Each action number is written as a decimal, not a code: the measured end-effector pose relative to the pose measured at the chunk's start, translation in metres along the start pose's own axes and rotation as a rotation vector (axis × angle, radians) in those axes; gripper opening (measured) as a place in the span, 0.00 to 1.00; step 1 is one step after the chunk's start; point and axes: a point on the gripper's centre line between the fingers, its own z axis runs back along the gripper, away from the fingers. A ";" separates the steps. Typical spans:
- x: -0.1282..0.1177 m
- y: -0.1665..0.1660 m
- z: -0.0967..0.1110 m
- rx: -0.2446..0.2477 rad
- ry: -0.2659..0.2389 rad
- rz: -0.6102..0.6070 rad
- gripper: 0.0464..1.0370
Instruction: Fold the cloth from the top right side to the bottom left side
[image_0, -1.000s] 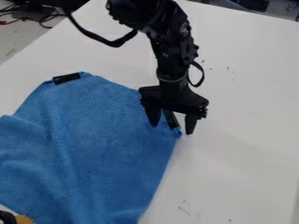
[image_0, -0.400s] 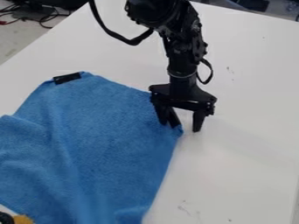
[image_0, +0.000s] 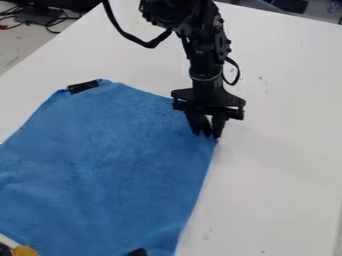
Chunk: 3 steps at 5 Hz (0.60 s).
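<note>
Clock positions are taken from the cloth's visible centre, 12 at the top of the view. Quantities: one blue cloth (image_0: 113, 160), one gripper (image_0: 209, 135), two black strips, one white table (image_0: 280, 165). The cloth lies spread on the table, from the view's middle to its lower left. The upper strip (image_0: 83, 86) is on the cloth's edge between 11 and 12; the lower strip (image_0: 137, 252) is between 5 and 6. The gripper hangs at 2 o'clock, jaws drawn nearly together, closed on the cloth's corner.

Surroundings: one orange-yellow item (image_0: 25, 251) at 7 o'clock, near the cloth; several cables (image_0: 59, 21) on the floor between 11 and 12, beyond the table edge. The gripper obstructs the view of the held corner.

Visibility limits: the frame cuts off the cloth at 9 and 6, the lower strip and the orange-yellow item, which cannot be identified.
</note>
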 end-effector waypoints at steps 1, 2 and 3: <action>0.005 0.000 -0.001 0.005 -0.005 -0.009 0.21; 0.009 0.000 -0.001 0.006 -0.002 -0.014 0.11; 0.020 -0.002 -0.001 0.025 0.032 -0.040 0.05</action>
